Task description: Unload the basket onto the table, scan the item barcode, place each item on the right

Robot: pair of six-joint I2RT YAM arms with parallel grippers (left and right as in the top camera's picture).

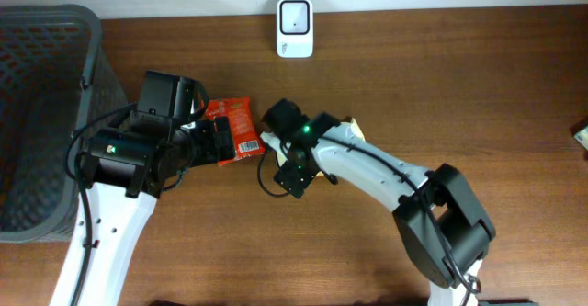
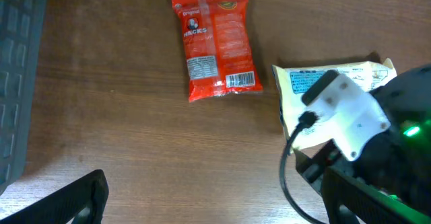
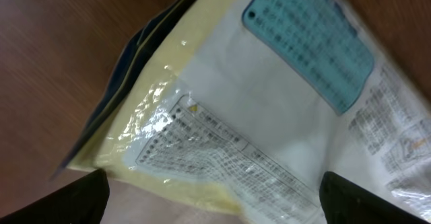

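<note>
My right gripper [image 3: 215, 197] hangs over the yellow packet [image 3: 269, 116] with its fingers spread wide at the bottom corners of its wrist view, gripping nothing. The packet lies flat on the desk [image 1: 478, 76] beneath them, printed side up, which I judge suits a hunt for its code. Its blue panel [image 3: 310, 42] at upper right and the grey block of fine print below are too small for me to read. My left gripper [image 2: 214, 190] is wide too and empty, hovering low in its own view, above the red packet [image 2: 215, 49] at upper centre. That packet also lies flat, its white barcode [image 2: 240, 81] at its lower right corner facing up; a word on it looks like "SNACKS", though I am unsure. The white scanner [image 1: 294, 28] sits at top centre of the overhead view, well apart from both packets, and the basket [image 1: 46, 30] at far left.
</note>
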